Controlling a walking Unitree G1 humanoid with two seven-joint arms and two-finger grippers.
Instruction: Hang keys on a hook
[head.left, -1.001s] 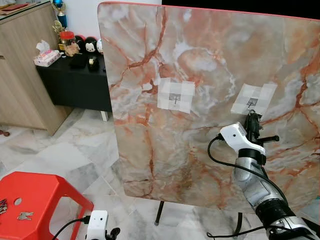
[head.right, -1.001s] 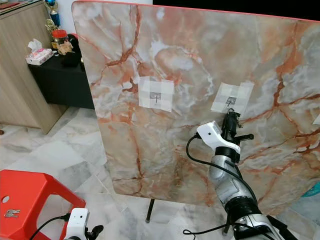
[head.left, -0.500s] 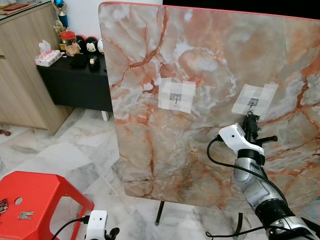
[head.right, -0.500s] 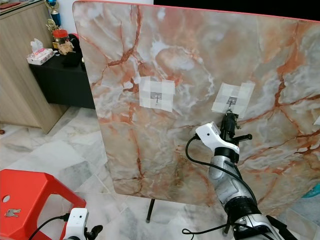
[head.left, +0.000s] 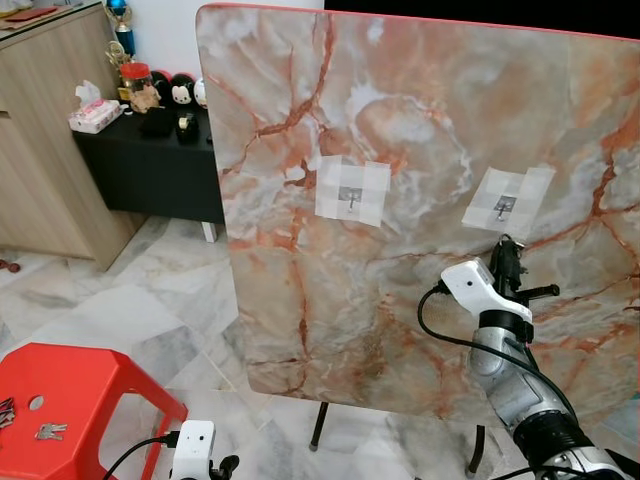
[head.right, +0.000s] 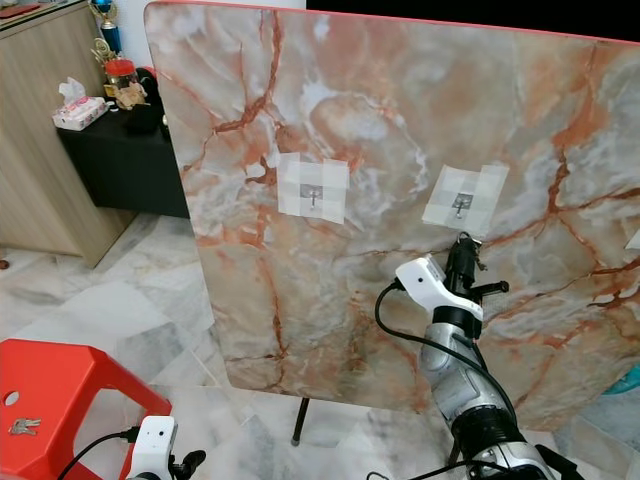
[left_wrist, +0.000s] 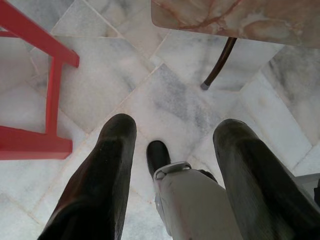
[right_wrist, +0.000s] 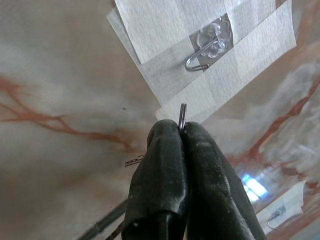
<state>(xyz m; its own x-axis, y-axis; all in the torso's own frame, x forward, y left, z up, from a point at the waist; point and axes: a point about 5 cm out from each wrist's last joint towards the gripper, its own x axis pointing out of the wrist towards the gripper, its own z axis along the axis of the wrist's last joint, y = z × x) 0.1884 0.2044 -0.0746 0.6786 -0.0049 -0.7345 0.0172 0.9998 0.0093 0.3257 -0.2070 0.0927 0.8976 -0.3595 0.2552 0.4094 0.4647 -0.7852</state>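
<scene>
A marble-patterned board (head.left: 420, 130) stands upright in front of me with three small metal hooks taped to it. The left hook (head.left: 351, 196) is bare. My right gripper (head.left: 503, 250) is raised just below the middle hook (head.left: 505, 207) and is shut on a key ring. In the right wrist view the thin ring (right_wrist: 182, 116) sticks out between the closed fingertips (right_wrist: 167, 137), a short way under the hook (right_wrist: 204, 50), apart from it. A key's toothed edge (right_wrist: 134, 161) shows beside the fingers. My left gripper (left_wrist: 175, 132) hangs low, open and empty, over the floor.
A red plastic stool (head.left: 90, 390) at lower left carries more keys (head.left: 45, 431). Behind it stand a wooden cabinet (head.left: 45, 130) and a black low table (head.left: 160, 160) with a tissue box and jars. The board's dark stand leg (head.left: 318, 425) rests on the marble floor.
My right gripper has dropped a little lower and slightly to the right, so the ring now sits further below the middle hook. The left arm has not moved.
</scene>
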